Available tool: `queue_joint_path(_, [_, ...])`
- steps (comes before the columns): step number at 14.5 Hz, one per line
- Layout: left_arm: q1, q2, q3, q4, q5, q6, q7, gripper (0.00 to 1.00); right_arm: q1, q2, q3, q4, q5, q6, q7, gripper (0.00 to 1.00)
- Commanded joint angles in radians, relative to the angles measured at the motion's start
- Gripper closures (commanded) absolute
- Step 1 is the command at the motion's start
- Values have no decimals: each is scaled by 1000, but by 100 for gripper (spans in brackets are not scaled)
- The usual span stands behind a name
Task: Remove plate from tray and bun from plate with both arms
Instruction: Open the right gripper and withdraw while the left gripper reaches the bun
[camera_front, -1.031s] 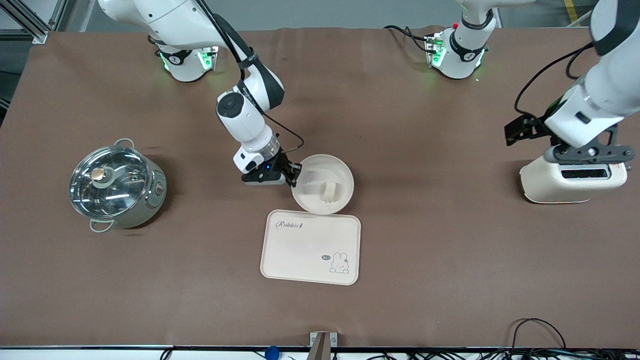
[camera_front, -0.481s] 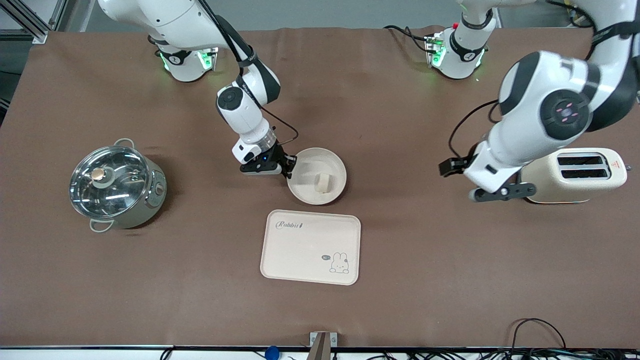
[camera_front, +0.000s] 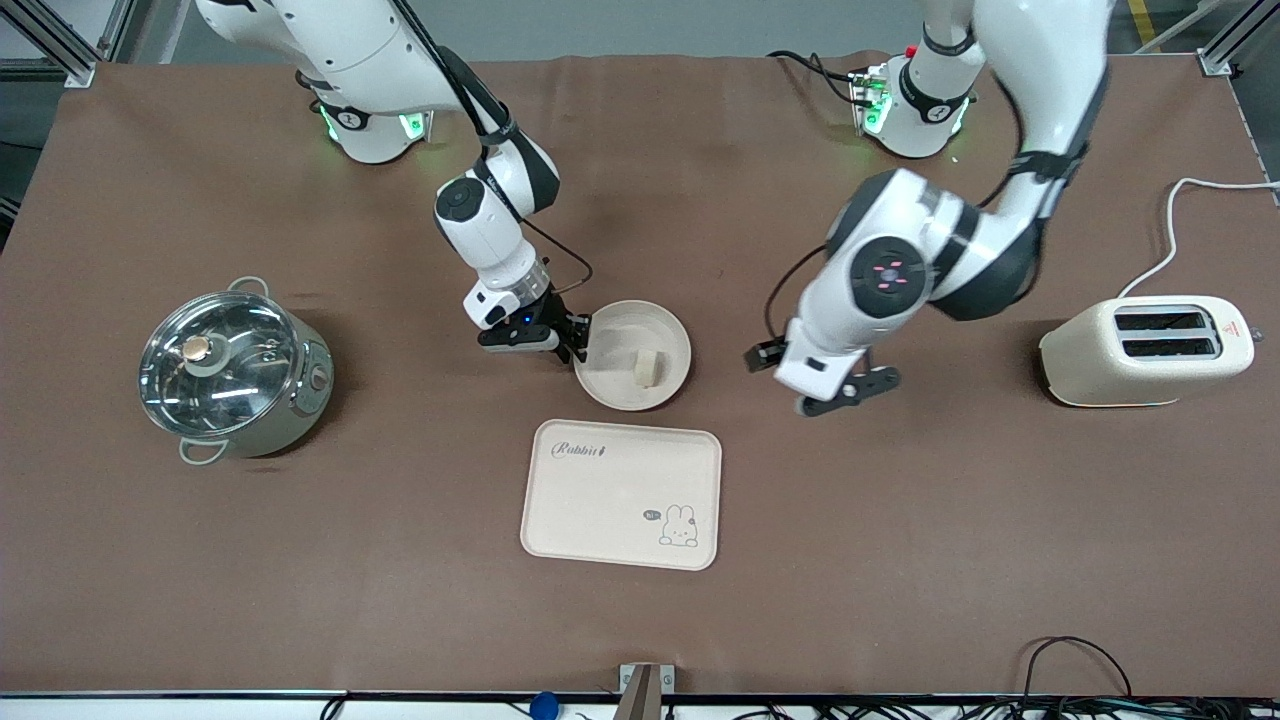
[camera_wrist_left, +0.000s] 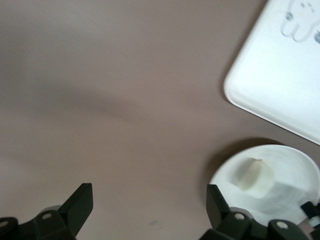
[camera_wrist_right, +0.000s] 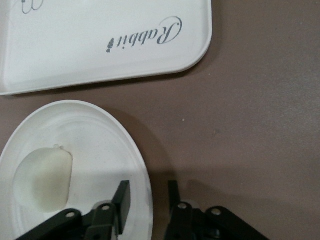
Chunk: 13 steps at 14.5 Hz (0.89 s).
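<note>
a brown-covered table (camera_front: 400, 600) carries everything. the tray (camera_front: 620, 494) lies flat near the middle of the table, closer to the front camera's edge than the plate (camera_front: 632, 355), which sits on the cloth just apart from it. a lidded steel pot (camera_front: 233, 370) stands toward the right arm's end, a cream toaster (camera_front: 1146, 350) toward the left arm's end, its white cord (camera_front: 1180, 215) trailing to that end's edge.

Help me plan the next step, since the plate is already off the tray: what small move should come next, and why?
Probably bring the open left end effector over the bun and lower it. The bun lies in the plate, which sits on the table off the tray, and the right end effector has opened at the plate's rim.
</note>
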<state>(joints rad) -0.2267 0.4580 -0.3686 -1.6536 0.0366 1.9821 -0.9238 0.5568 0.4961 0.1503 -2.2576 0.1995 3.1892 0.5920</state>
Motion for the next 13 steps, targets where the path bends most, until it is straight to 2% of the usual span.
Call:
queue_joint_path(1, [-61, 66, -3, 21, 16, 85, -65, 0, -12, -102, 8, -20, 20, -62, 14, 19])
queue_joint_path(4, [-133, 114, 2, 29, 16, 168, -95, 0, -83, -212, 5, -17, 20, -308, 16, 2])
queue_joint_path(5, [-157, 138, 3, 44, 16, 193, -111, 0, -107, -256, 2, -17, 20, -383, 5, 0])
queue_joint_path(7, [-200, 201, 10, 106, 16, 207, -163, 5, -171, -336, -2, 24, 20, -567, 3, 0])
queue_joint_path(9, [-232, 266, 20, 176, 17, 210, -173, 12, -294, -364, -8, 99, 11, -830, -26, 0])
queue_joint_path(10, [-250, 281, 37, 186, 17, 225, -171, 16, -342, -376, -8, 142, 11, -903, -93, 0])
queue_joint_path(13, [-289, 326, 63, 187, 72, 306, -174, 17, -492, -395, -17, 298, 8, -1130, -306, 0])
